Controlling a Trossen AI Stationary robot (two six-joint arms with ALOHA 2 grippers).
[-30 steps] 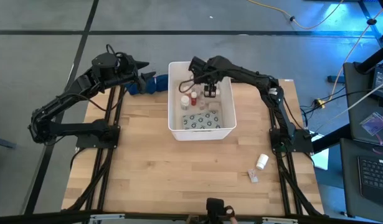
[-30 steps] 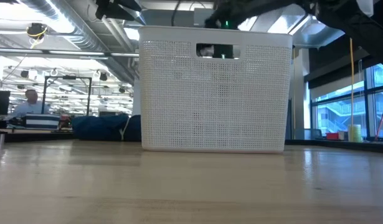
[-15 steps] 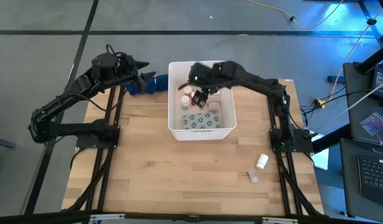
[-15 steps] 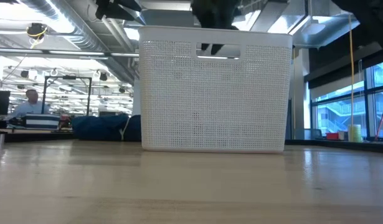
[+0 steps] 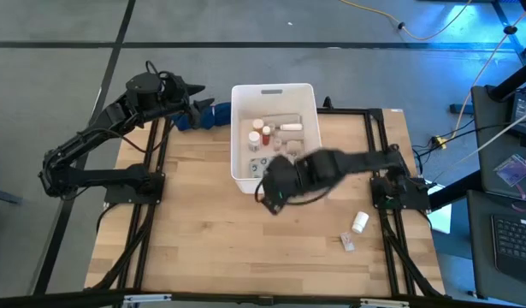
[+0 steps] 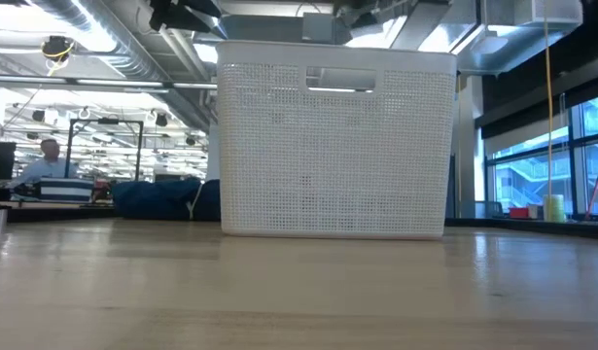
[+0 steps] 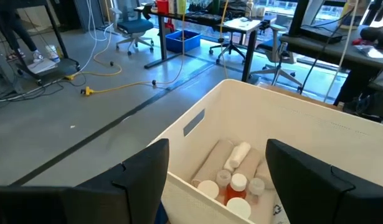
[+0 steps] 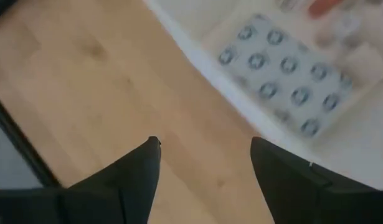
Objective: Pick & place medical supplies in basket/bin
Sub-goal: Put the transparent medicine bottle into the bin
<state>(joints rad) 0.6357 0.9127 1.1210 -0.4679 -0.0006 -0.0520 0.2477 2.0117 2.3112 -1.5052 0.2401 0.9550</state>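
The white basket (image 5: 243, 137) stands at the table's far middle. Inside it lie white and red pill bottles (image 5: 261, 134), a beige roll (image 5: 288, 128) and a grey blister pack (image 8: 284, 74). A white pill bottle (image 5: 359, 222) and a small pack (image 5: 347, 243) lie on the table at the near right. My right gripper (image 5: 268, 195) hovers open and empty above the table, just in front of the basket's near wall. My left gripper (image 5: 201, 107) waits open beside the basket's far left corner, above the blue cloth (image 5: 213, 115).
The basket's tall perforated front wall (image 6: 333, 146) fills the middle of the low view. Bare wooden table (image 5: 211, 239) spreads from the basket to the near edge. The arms' black frames (image 5: 391, 184) stand at both sides.
My right gripper has risen out of the basket, swung over its near wall toward the table's near edge and rolled about its pointing line as it went. It carries nothing. The supplies in the basket have stayed where they were.
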